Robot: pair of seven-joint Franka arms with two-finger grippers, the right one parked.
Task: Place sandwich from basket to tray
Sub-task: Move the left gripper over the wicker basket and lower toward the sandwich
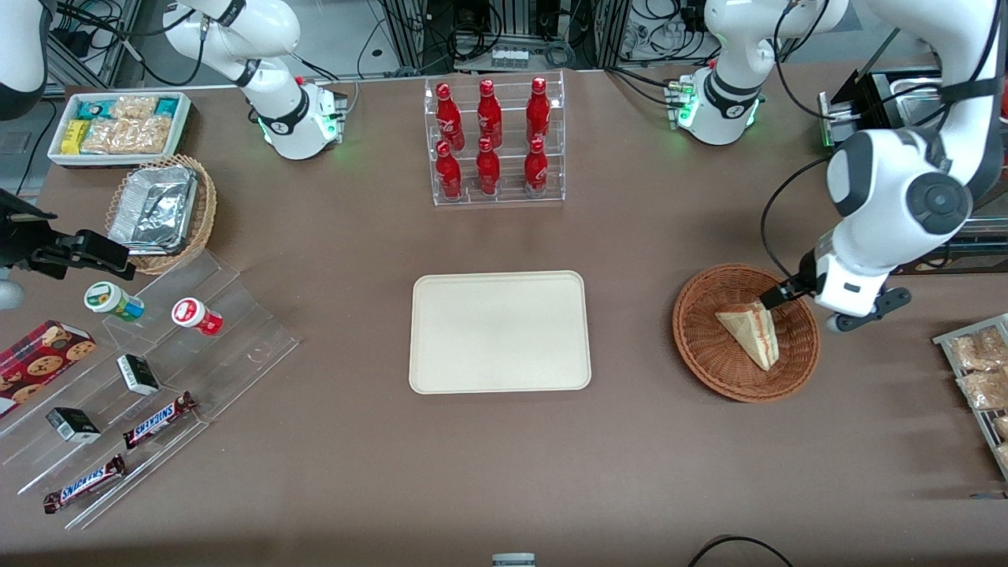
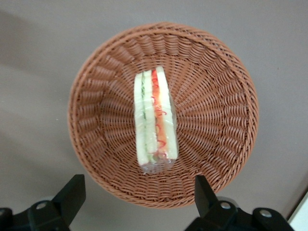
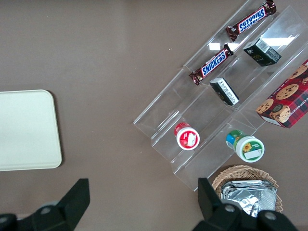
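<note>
Sandwich lies on its side in the basket, cut edge with red and green filling facing up toward the wrist camera. Long axis runs from the gripper's side of the basket toward the middle of the bowl, crosswise to the line joining the two fingers. Gripper hovers above the basket rim nearest it, fingers spread wide and holding nothing; the sandwich's near end sits just ahead of the gap, roughly centred. Judgement: advance slightly and descend, then close across the bread faces. Tray lies bare on the counter, well apart, toward the parked arm's end
</note>
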